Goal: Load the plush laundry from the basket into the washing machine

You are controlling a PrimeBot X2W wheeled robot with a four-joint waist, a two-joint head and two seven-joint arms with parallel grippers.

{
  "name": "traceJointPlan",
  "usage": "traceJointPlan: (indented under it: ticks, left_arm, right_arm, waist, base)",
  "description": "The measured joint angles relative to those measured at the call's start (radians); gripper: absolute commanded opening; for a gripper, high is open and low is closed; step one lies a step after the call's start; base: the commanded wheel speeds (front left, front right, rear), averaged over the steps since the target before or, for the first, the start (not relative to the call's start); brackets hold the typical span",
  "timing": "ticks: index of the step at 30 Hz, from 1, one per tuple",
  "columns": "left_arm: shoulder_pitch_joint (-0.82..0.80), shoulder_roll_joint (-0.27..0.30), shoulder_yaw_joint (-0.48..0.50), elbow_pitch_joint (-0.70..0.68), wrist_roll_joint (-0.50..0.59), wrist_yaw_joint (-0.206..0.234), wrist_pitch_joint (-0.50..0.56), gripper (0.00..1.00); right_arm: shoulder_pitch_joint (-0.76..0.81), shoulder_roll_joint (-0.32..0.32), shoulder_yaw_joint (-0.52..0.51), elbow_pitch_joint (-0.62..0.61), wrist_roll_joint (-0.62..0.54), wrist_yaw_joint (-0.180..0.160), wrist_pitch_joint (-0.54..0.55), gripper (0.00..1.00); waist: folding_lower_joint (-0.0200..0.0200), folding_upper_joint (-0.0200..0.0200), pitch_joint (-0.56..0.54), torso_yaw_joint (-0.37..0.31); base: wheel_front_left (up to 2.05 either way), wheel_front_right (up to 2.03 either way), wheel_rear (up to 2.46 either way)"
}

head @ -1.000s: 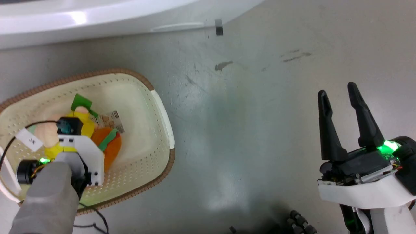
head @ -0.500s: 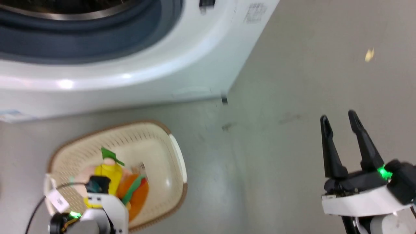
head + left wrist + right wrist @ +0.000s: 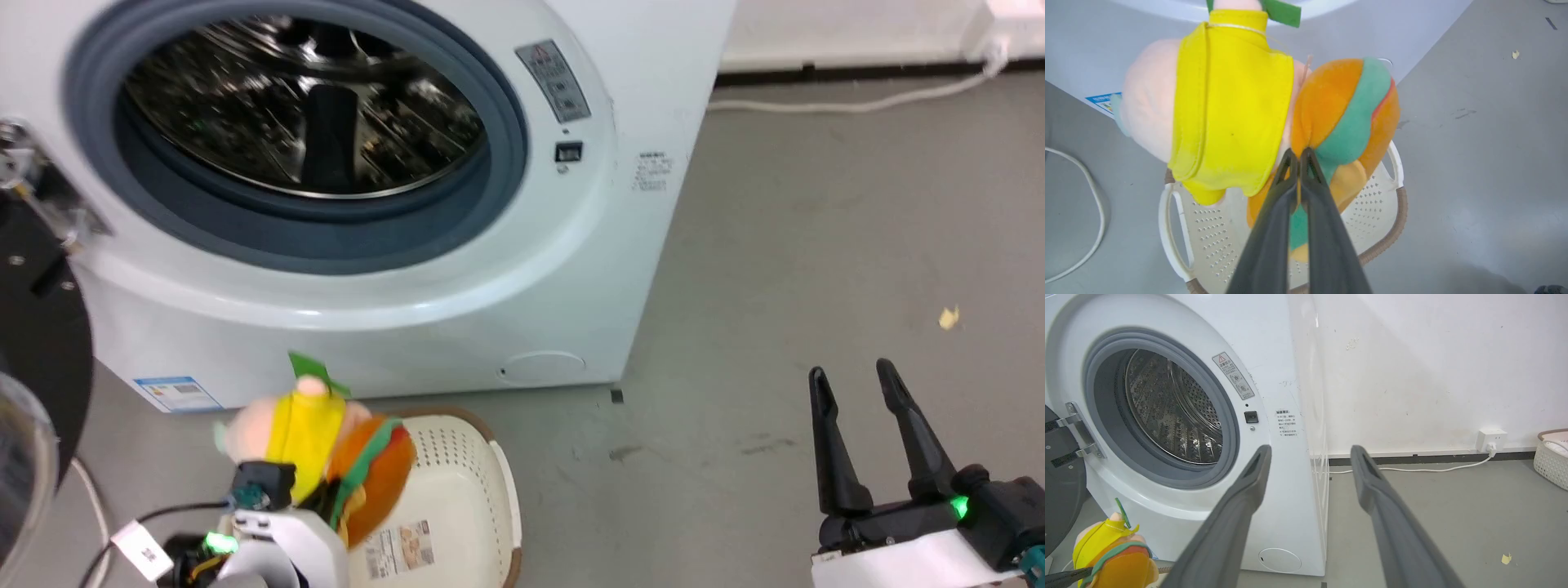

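Observation:
My left gripper [image 3: 1299, 153] is shut on the plush laundry and holds both toys together above the basket [image 3: 482, 482]. The peach-pink toy in yellow [image 3: 306, 429] [image 3: 1229, 110] sits left of the orange toy with a green stripe [image 3: 380, 469] [image 3: 1355, 118]. The basket's bottom shows its printed label [image 3: 400, 547]. Right behind the toys stands the white washing machine [image 3: 571, 269], its steel drum [image 3: 302, 106] [image 3: 1171, 412] exposed and its black-framed door [image 3: 33, 327] swung open to the left. My right gripper [image 3: 853, 374] [image 3: 1310, 451] hovers open over the floor, off to the right.
A white cable [image 3: 857, 104] runs along the wall to a socket [image 3: 1491, 439]. Another white basket [image 3: 1553, 457] stands far right. A yellow scrap [image 3: 948, 317] lies on the grey floor. A second cable [image 3: 1094, 204] curls left of the basket.
The head camera has tilted up, bringing the washer's drum into view. My left gripper has lifted both plush toys up out of the basket. The right gripper stays open.

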Motion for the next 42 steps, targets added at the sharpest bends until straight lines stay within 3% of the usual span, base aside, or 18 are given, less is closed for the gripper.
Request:
traceJointPlan:
  ticks: [3,8,14,20,24,31,37,42]
  left_arm:
    - [0.001,0.023,0.017,-0.091,-0.004,0.006,-0.015,0.00]
    - [0.014,0.054,0.093,-0.336,-0.002,0.068,-0.020,0.00]
    - [0.012,0.088,0.171,-0.640,0.025,0.139,-0.022,0.00]
    - [-0.120,0.128,0.202,-0.756,0.032,0.170,0.048,0.00]
    - [-0.267,0.169,0.215,-0.760,0.035,0.175,0.128,0.00]
    - [-0.537,0.255,0.220,-0.649,0.060,0.139,0.245,0.00]
    - [-0.780,0.277,0.211,-0.469,0.075,0.114,0.339,0.00]
    - [-0.882,0.279,0.178,-0.314,0.087,0.095,0.432,0.00]
  right_arm:
    - [0.010,0.000,0.004,-0.001,-0.005,0.000,0.000,1.00]
    - [0.011,0.000,0.012,-0.007,-0.013,0.000,0.000,1.00]
    - [0.004,0.000,0.021,-0.024,-0.023,0.000,0.000,1.00]
    - [-0.038,0.000,0.032,-0.037,-0.017,0.000,0.000,1.00]
    - [-0.079,0.000,0.046,-0.044,0.002,0.000,0.000,1.00]
    - [-0.134,0.000,0.072,-0.044,0.045,0.000,0.000,1.00]
    - [-0.169,0.000,0.083,-0.041,0.077,0.000,0.000,1.00]
    - [-0.185,0.000,0.090,-0.037,0.091,0.000,0.000,1.00]
  waist:
    - [0.0000,0.0001,-0.035,0.016]
    - [0.0001,0.0000,-0.044,0.024]
    - [0.0004,0.0000,0.016,0.006]
    - [0.0004,0.0000,0.113,-0.023]
    - [0.0005,0.0000,0.194,-0.049]
    - [0.0006,0.0000,0.345,-0.107]
    - [0.0006,0.0000,0.464,-0.153]
    - [0.0006,0.0000,0.528,-0.189]
  base:
    - [0.00,0.00,0.00]
    - [0.00,0.00,0.00]
    - [0.00,0.00,0.00]
    - [0.00,0.00,0.00]
    - [0.00,0.00,0.00]
    - [0.00,0.00,0.00]
    - [0.00,0.00,0.00]
    - [0.00,0.00,0.00]
